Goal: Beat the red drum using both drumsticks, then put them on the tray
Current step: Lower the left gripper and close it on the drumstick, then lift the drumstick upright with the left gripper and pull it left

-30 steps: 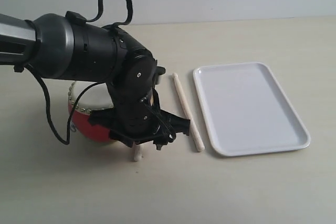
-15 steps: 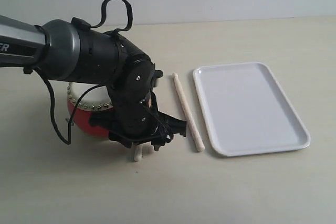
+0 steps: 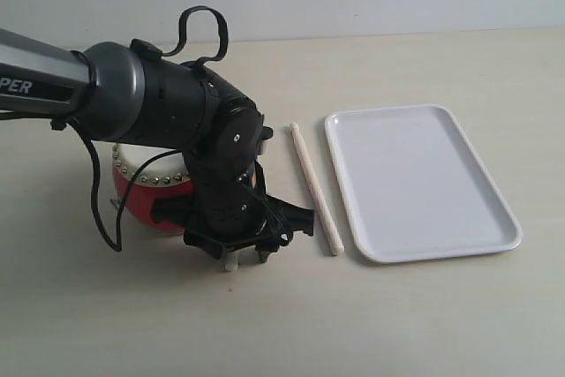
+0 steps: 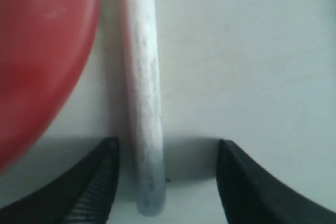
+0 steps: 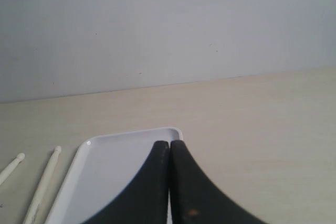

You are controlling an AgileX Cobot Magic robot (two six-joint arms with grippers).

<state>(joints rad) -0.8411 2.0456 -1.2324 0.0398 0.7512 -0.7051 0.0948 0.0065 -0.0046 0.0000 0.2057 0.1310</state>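
Left end effector [image 3: 245, 258] hangs low over the table [image 3: 397, 324], jaws spread wide on either side of the butt end of one drumstick [image 4: 144, 103] without clamping it. Its fingers [image 4: 100, 182] seem close to the table, though contact cannot be made out. This stick lies on the table just beside the red drum [image 3: 141, 200], and the dark arm above hides most of both in the exterior view. The second drumstick [image 3: 315, 187] lies on the table between the drum and the tray [image 3: 424, 183], alongside the tray's near long edge and outside its rim.

Compared with a second ago, the left arm has sunk lower, so less of the stick end shows beneath it. More of the drum's studded edge shows on the left. The second drumstick and the tray have not moved.

Right end effector [image 5: 169, 145] is pressed together on nothing, held up short of the tray's near end.
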